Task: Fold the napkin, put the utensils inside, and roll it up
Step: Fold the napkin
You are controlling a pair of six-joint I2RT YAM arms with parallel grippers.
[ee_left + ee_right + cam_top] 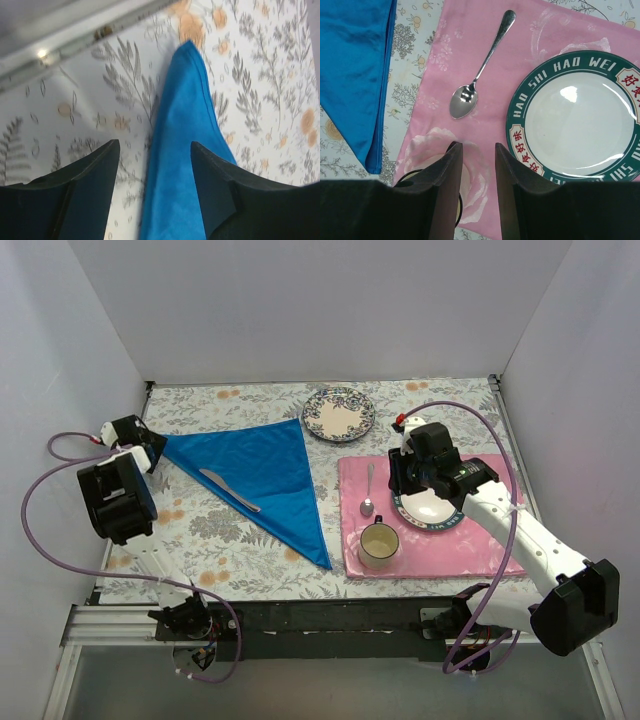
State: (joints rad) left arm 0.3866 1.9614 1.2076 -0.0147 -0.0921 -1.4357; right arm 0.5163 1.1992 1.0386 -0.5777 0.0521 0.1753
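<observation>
The blue napkin [262, 472] lies folded into a triangle on the floral tablecloth. A silver knife [230, 490] rests on it. A small spoon [368, 490] lies on the pink placemat [470, 550]. No fork is in view. My left gripper [157, 453] is open at the napkin's left corner. In the left wrist view that corner [185, 130] runs between its spread fingers [155, 150]. My right gripper [400, 483] hovers over the placemat, slightly open and empty [478, 150], with the spoon [477, 80] just ahead of it.
A green-rimmed white plate [405, 512] and a cream cup [379, 543] sit on the placemat; the cup rim [410, 176] shows under my right gripper's left finger. A floral plate [338, 413] stands at the back. White walls enclose the table.
</observation>
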